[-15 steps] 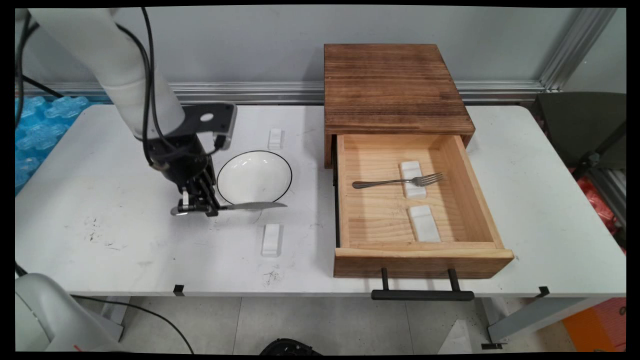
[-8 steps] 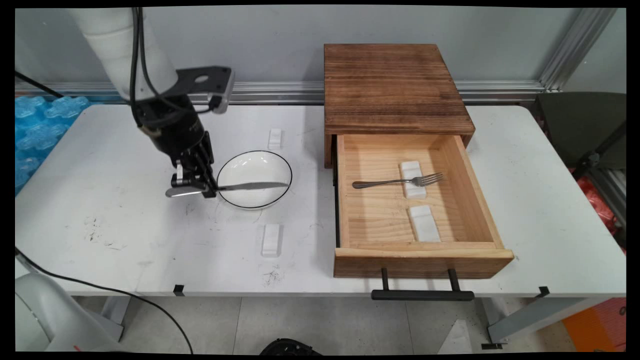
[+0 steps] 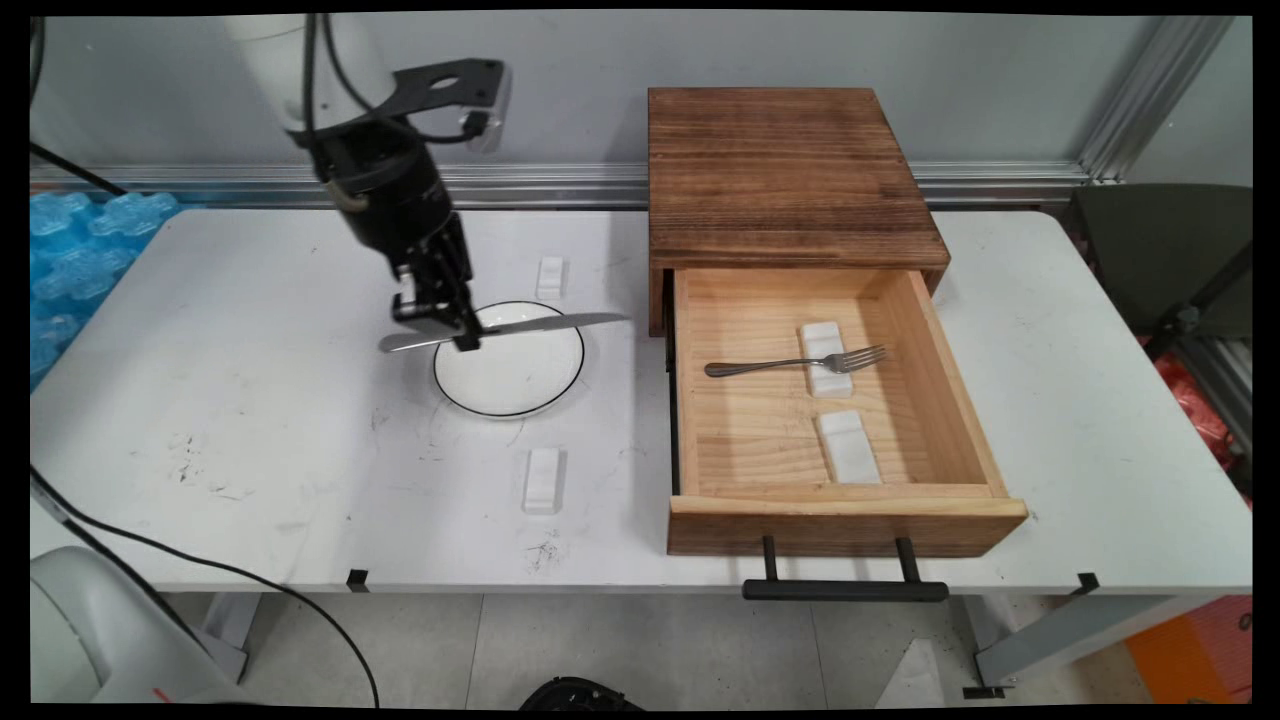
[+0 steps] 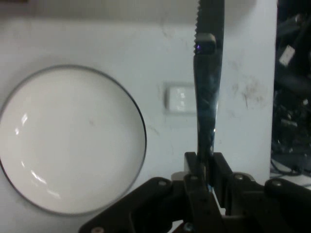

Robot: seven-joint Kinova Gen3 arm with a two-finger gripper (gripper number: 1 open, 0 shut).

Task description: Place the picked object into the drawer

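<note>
Since a second ago I have risen from the table's near-left area and swung up and toward the wall, carrying the knife (image 3: 505, 329) from just in front of the plate (image 3: 510, 360) to a spot above its far rim. My gripper (image 3: 448, 322) is clamped tight on the knife near its handle end, the fingers (image 4: 194, 167) pressed against both flat sides of the metal. It hangs level in the air, handle poking out to the left, blade tip pointing right toward the wooden drawer box (image 3: 790, 180). Looking along my own fingers, I see the serrated edge of the blade running away from me, the white black-rimmed plate off to one side, and a small white rest (image 4: 181, 98) on the table just beside the blade's line. On the table another white rest (image 3: 543, 479) lies behind the plate. The drawer (image 3: 840, 500) stands pulled open; inside, a fork (image 3: 795, 362) lies with its neck across one white block (image 3: 826, 352), and a second white block (image 3: 849, 447) sits nearer the drawer's front, bare.
</note>
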